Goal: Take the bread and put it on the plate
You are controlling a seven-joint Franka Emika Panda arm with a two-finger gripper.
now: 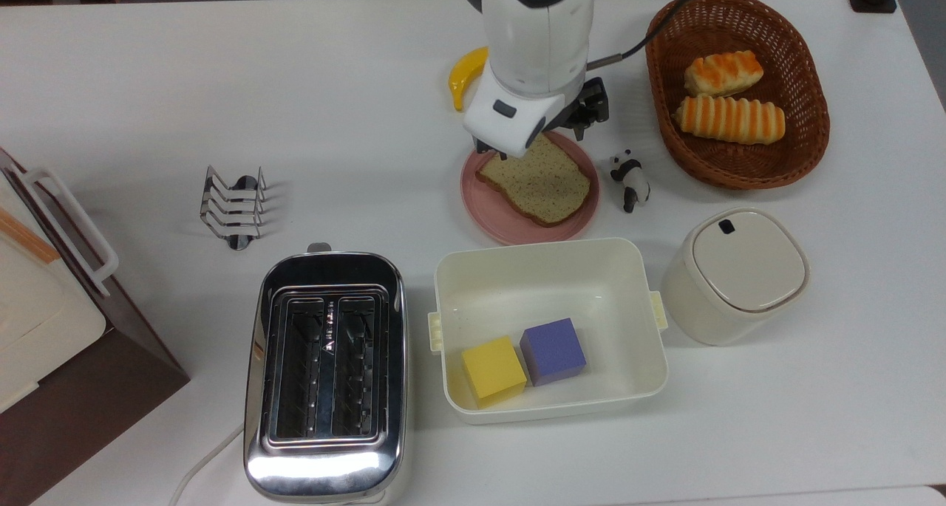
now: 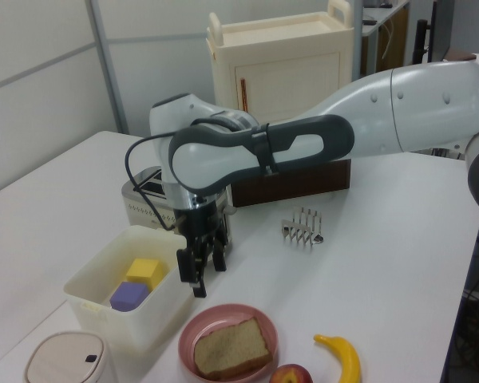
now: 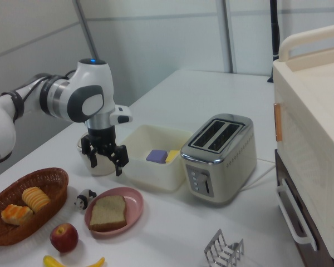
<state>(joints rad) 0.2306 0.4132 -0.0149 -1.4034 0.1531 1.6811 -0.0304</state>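
**Bread flat on the plate, hand empty above it**

The bread point(image 1: 537, 187) lies flat on the pink plate point(image 1: 488, 221), beside the white tub point(image 1: 550, 410) on the surface point(image 1: 222, 85). The hand point(image 3: 104, 157) hangs just above the plate, fingers spread wide, holding nothing.

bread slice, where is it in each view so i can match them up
Top view: the bread lies flat on the pink plate, upper centre.
Left view: bread on the plate, bottom centre.
Right view: bread on the plate, lower left.
Shared landmark: the white tub beside the plate.
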